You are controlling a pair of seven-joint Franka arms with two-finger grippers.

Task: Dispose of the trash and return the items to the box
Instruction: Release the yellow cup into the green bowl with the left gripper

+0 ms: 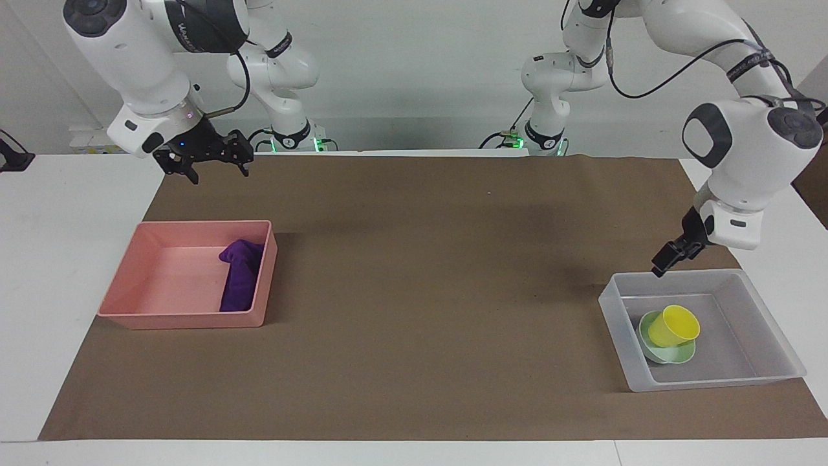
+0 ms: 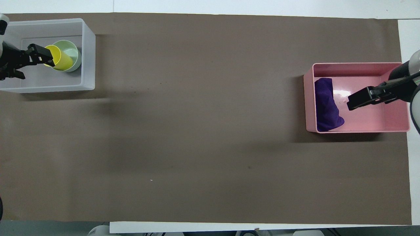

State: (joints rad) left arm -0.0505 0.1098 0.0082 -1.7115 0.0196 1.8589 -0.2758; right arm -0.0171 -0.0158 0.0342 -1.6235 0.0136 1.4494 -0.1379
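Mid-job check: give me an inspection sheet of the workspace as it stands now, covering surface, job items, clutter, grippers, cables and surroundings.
Surface: brown paper mat over a white table.
Job's things: purple cloth rag lies in the pink tray; yellow cup rests tilted in the mint-green bowl, both inside the clear plastic bin.
Clutter: nothing seen.
Grippers: left gripper empty, above the bin's rim nearest the robots; right gripper waits, open, raised above the tray.
Cables: black cables along both arms; none on the mat.
Surroundings: white wall, green lights at the arm bases.
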